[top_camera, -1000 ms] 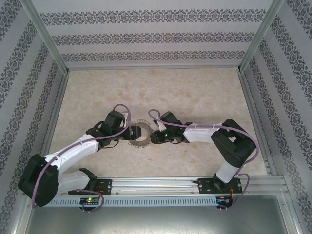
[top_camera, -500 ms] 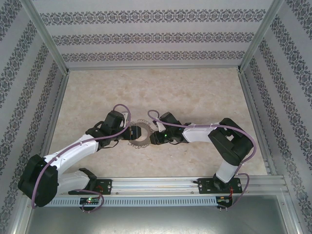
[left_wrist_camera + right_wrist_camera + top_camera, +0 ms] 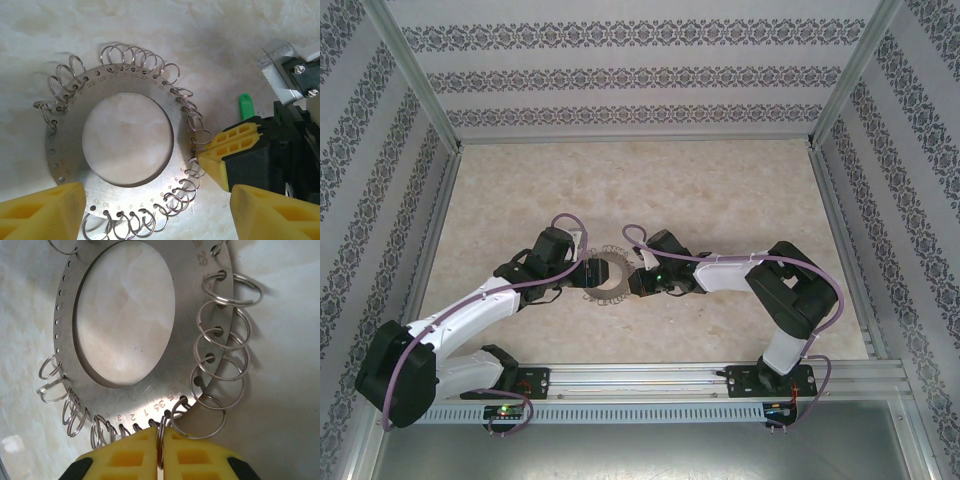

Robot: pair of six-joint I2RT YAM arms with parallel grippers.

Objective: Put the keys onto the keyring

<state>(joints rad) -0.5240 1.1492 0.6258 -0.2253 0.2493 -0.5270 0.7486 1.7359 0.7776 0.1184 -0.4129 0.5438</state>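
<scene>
1. The keyring (image 3: 64, 150) is a flat, dull-grey metal disc with a big round hole, tiny stamped numbers, and thin shiny wire loops (image 3: 225, 355) all round its rim.
2. The right claw (image 3: 161, 437) has its blocky yellow pads clenched on one loop at the ring's edge.
3. The left claw (image 3: 157, 202) is released, with its pads wide apart and the ring just ahead of them.
4. The key (image 3: 245, 106) is tiny with a glossy green head, sticking up right beside the right claw's fingertip.

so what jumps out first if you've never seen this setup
The flat metal keyring, numbered and fringed with wire loops, lies in the middle of the table. The right pincer is shut on one loop at its edge, while the left pincer stands open at the ring's left side. A green key head pokes up beside the right pincer.
</scene>
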